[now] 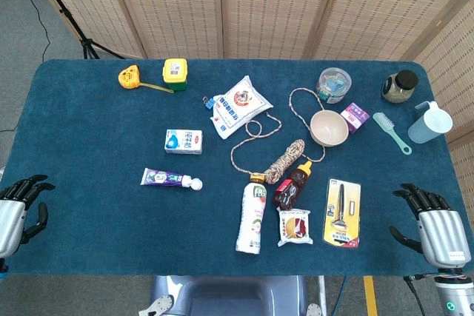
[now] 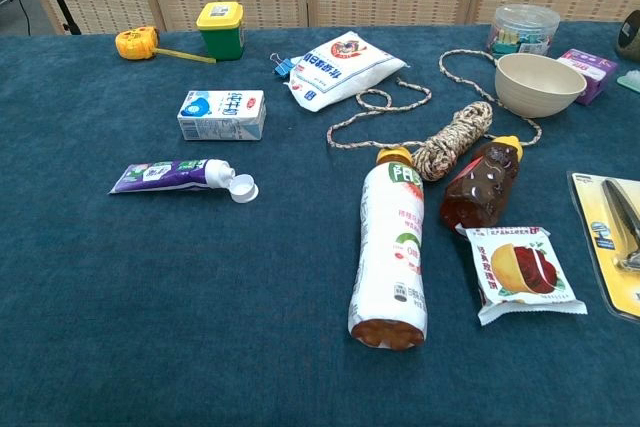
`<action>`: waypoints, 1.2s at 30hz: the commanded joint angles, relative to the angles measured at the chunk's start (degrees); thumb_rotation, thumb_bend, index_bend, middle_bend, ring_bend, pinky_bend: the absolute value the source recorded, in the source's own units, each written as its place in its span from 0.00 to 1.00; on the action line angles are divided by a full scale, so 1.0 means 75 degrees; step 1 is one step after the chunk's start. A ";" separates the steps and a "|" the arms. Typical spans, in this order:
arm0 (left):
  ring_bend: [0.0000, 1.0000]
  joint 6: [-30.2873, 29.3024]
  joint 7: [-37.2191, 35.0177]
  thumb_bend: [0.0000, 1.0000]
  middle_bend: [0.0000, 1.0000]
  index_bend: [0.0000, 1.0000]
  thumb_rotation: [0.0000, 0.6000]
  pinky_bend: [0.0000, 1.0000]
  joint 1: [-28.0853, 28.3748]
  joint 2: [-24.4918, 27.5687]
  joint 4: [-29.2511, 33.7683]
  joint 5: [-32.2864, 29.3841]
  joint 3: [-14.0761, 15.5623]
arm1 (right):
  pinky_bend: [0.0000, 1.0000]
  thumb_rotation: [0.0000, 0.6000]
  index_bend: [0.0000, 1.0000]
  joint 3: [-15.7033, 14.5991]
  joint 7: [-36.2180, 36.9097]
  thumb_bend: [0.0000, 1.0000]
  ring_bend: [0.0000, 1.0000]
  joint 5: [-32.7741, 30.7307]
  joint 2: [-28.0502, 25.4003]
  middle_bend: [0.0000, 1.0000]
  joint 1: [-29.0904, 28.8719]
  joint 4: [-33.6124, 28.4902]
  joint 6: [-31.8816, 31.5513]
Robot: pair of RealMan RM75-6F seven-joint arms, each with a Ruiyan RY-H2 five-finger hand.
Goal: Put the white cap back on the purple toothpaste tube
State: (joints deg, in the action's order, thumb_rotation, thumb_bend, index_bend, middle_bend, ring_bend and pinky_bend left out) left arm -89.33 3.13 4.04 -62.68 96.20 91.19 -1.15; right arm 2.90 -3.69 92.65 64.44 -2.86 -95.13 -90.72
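Tube: the purple tube point(image 1: 164, 177) lies flat on the left half of the counter point(image 1: 89, 131), its nozzle end pointing to the robot's right.
Cap: the white cap point(image 2: 243, 187) lies at the nozzle end, touching or just off it, its open side turned up in the chest view; it looks flipped open, and whether it is hinged to the tube or loose I cannot tell.
Left hand: the left hand point(image 1: 18, 205) sits at the counter's near left edge, fingers apart and slightly curled, holding nothing, well apart from the tube.
Right hand: the right hand point(image 1: 433, 223) sits at the near right edge, fingers spread, nothing in it.
Near the tube: a small milk carton point(image 2: 222, 114) lies just behind it.
Far left: a yellow tape measure point(image 1: 129, 78) and a green tub point(image 1: 175, 71) with a yellow lid.
Middle: a white bag point(image 1: 238, 106), a rope point(image 1: 285, 159), a white bottle point(image 2: 390, 257) lying down, a brown bottle point(image 2: 482, 185), a snack packet point(image 2: 522, 272).
Right: a bowl point(image 1: 329, 128), a brush point(image 1: 391, 131), a jug point(image 1: 429, 123).
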 commanded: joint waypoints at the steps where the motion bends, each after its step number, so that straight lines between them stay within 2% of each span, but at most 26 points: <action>1: 0.27 0.0006 -0.0011 0.64 0.26 0.35 0.93 0.37 -0.0003 -0.0001 0.0000 0.0005 0.0010 | 0.31 1.00 0.29 -0.0004 -0.0008 0.18 0.31 -0.0013 0.0013 0.24 0.0007 0.0008 0.0003; 6: 0.27 0.0083 -0.0009 0.64 0.26 0.35 0.93 0.37 -0.0008 0.0023 -0.0011 0.0014 0.0072 | 0.31 1.00 0.29 -0.0026 -0.0011 0.18 0.31 -0.0043 0.0041 0.24 0.0016 0.0052 0.0043; 13: 0.26 0.0271 -0.0139 0.64 0.26 0.31 0.83 0.37 0.0046 0.0271 0.0144 -0.0043 0.0105 | 0.31 1.00 0.29 -0.0026 -0.0031 0.18 0.31 -0.0021 0.0038 0.24 0.0031 0.0073 0.0009; 15: 0.25 0.0292 -0.0146 0.64 0.24 0.27 0.82 0.37 0.0076 0.0333 0.0154 -0.0064 0.0071 | 0.31 1.00 0.27 -0.0008 -0.0062 0.18 0.31 -0.0024 0.0039 0.22 0.0033 0.0048 -0.0014; 20: 0.17 0.0535 0.0007 0.64 0.12 0.02 0.82 0.36 0.0178 0.0527 0.0242 -0.0158 0.0065 | 0.31 1.00 0.22 0.0001 -0.0255 0.18 0.30 0.0030 0.0014 0.19 0.0034 0.0042 -0.0051; 22: 0.14 0.0672 0.0157 0.64 0.07 0.00 0.86 0.36 0.0241 0.0634 0.0318 -0.0185 0.0071 | 0.31 1.00 0.21 0.0004 -0.0293 0.18 0.30 0.0016 -0.0012 0.18 0.0039 0.0029 -0.0047; 25: 0.12 0.0922 0.0510 0.62 0.03 0.00 0.98 0.36 0.0354 0.0794 0.0454 -0.0279 0.0066 | 0.31 1.00 0.21 0.0020 -0.0328 0.18 0.29 -0.0051 -0.0049 0.18 0.0028 0.0011 0.0007; 28: 0.12 0.1106 0.0817 0.61 0.02 0.00 1.00 0.36 0.0461 0.0858 0.0604 -0.0410 0.0015 | 0.31 1.00 0.20 0.0025 -0.0368 0.18 0.29 -0.0049 -0.0075 0.17 -0.0003 -0.0014 0.0060; 30: 0.12 0.1246 0.0975 0.56 0.02 0.00 1.00 0.36 0.0548 0.0869 0.0691 -0.0480 -0.0013 | 0.31 1.00 0.20 0.0023 -0.0365 0.18 0.29 -0.0037 -0.0089 0.17 -0.0015 -0.0038 0.0077; 31: 0.12 0.1295 0.1015 0.49 0.02 0.00 1.00 0.35 0.0588 0.0864 0.0731 -0.0510 -0.0037 | 0.31 1.00 0.20 0.0021 -0.0369 0.18 0.29 -0.0043 -0.0100 0.17 -0.0020 -0.0043 0.0092; 33: 0.10 0.1381 0.1073 0.33 0.02 0.00 1.00 0.31 0.0673 0.0835 0.0775 -0.0567 -0.0094 | 0.31 1.00 0.20 0.0021 -0.0361 0.18 0.29 -0.0075 -0.0119 0.17 -0.0024 -0.0054 0.0124; 35: 0.05 0.1553 0.1018 0.10 0.01 0.00 1.00 0.21 0.0764 0.0838 0.0869 -0.0669 -0.0122 | 0.31 1.00 0.20 0.0022 -0.0334 0.18 0.29 -0.0102 -0.0135 0.17 -0.0025 -0.0067 0.0145; 36: 0.03 0.1689 0.0994 0.05 0.00 0.00 1.00 0.18 0.0825 0.0872 0.0935 -0.0751 -0.0133 | 0.31 1.00 0.20 0.0022 -0.0324 0.18 0.29 -0.0109 -0.0142 0.17 -0.0023 -0.0071 0.0147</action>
State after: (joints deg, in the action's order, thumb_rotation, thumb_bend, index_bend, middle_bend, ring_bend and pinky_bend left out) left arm -77.87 10.87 9.53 -56.35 102.49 86.38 -1.91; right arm 3.06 -6.12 91.84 63.38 -3.03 -95.65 -89.63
